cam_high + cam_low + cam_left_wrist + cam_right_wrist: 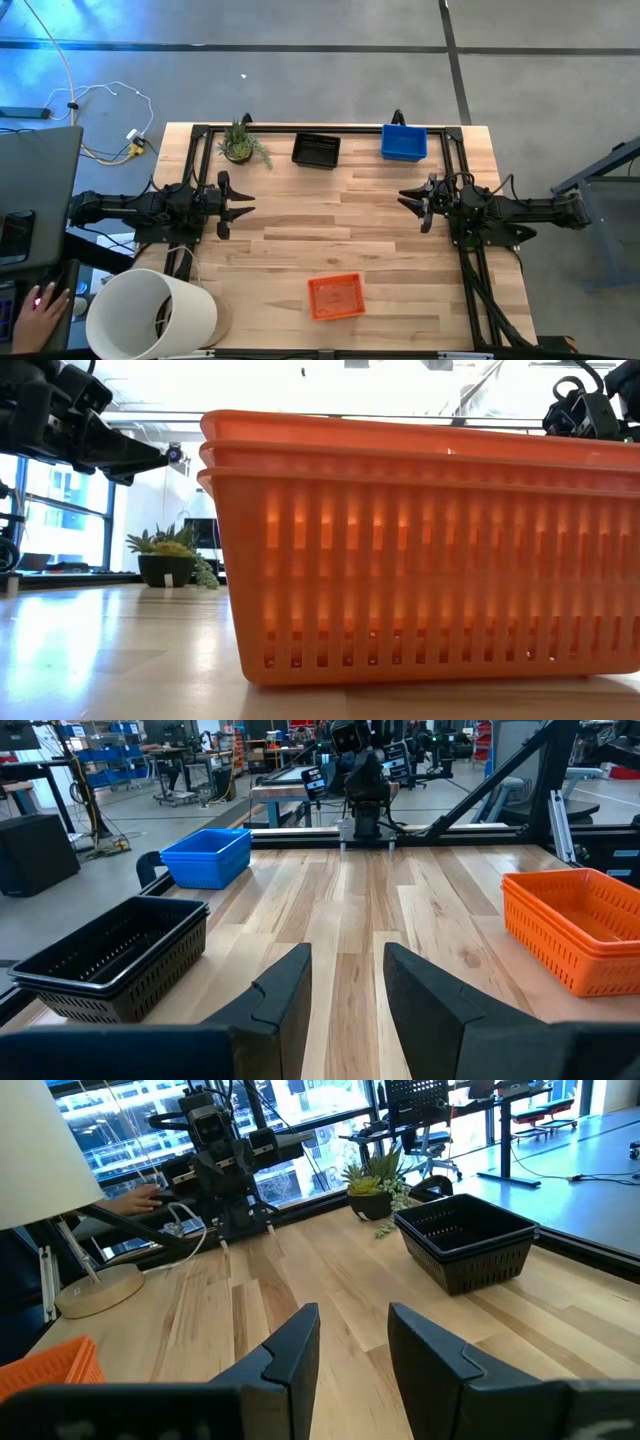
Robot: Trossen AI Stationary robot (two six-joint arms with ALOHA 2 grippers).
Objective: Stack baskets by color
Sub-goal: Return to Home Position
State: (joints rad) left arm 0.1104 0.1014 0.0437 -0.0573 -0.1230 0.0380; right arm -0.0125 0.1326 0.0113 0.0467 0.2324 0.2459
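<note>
Nested orange plastic baskets [420,550] with slotted, glossy walls and three stacked rims fill the low view; from above they sit near the front edge of the pale wood-plank tabletop [400,250], well apart from the black mesh basket stack [316,150] and the blue mesh basket stack [404,142] at the far edge. Left gripper [240,205] hangs by the left side, right gripper [412,200] by the right, each with fingers released and holding nothing. Sorting looks complete, so homing well probably means drawing both arms back along their own sides, lifted, never sweeping across the light, easily nudged stacks
</note>
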